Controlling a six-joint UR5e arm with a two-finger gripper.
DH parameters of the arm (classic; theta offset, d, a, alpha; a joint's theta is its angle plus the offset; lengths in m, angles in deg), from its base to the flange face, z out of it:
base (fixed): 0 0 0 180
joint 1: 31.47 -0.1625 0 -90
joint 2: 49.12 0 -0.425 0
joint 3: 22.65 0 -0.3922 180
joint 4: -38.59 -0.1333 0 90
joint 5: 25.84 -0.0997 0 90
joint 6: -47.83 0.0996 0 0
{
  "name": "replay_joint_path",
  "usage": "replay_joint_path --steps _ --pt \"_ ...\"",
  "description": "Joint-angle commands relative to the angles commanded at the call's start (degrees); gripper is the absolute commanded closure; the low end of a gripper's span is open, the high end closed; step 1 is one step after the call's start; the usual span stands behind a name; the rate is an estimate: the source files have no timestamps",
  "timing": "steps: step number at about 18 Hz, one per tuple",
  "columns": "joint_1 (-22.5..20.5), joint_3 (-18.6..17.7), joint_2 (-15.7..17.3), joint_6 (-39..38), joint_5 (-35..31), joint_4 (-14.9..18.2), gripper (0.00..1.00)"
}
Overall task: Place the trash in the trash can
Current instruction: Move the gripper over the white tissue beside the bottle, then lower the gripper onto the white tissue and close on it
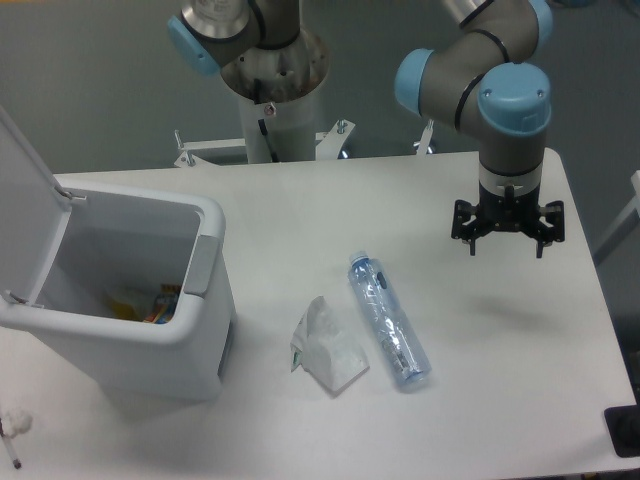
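At the left edge stands the boxy white plastic trash can with rounded corners, its hinged white flip lid thrown back and upright, and a grey panel on the side facing the middle of the table. Something orange and yellow lies at the bottom inside; the view is too dim to tell what it is.

Just to the right of the can, on the white table, lies the crumpled white paper-like wrapper, folded into a rough wedge with a small green mark at its left edge. Beside it, close but probably not touching, rests the crushed clear plastic bottle, lying flat on a diagonal with its bluish cap end pointing away from the camera and its dented body running toward the near right.

Further right, well apart from both pieces, the black two-finger gripper hangs above the table with its fingers spread wide and nothing between them.

Neither item is in the can yet. The bottle looks slick, rounded and dented, so a pinch across its body could make it squirt out or roll. The wrapper is light and springy; fingers closing too high may only brush it aside. Carrying either over the rim too low could knock the can.
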Motion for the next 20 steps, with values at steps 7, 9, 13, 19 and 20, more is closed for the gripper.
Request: replay_joint_path --steps 7,9,13,19,20 --pt "6.0 0.4 -0.4 -18.7 0.5 -0.3 0.0" --pt "8.2 0.3 -1.1 -25.9 0.4 -0.4 0.0" --pt "13.4 0.1 -2.6 -31.2 1.4 -0.3 0.0" --pt "19.6 0.5 -6.5 -34.7 1.5 -0.5 0.0" --pt "20.9 0.3 -7.2 -35.2 1.5 -0.5 0.0"
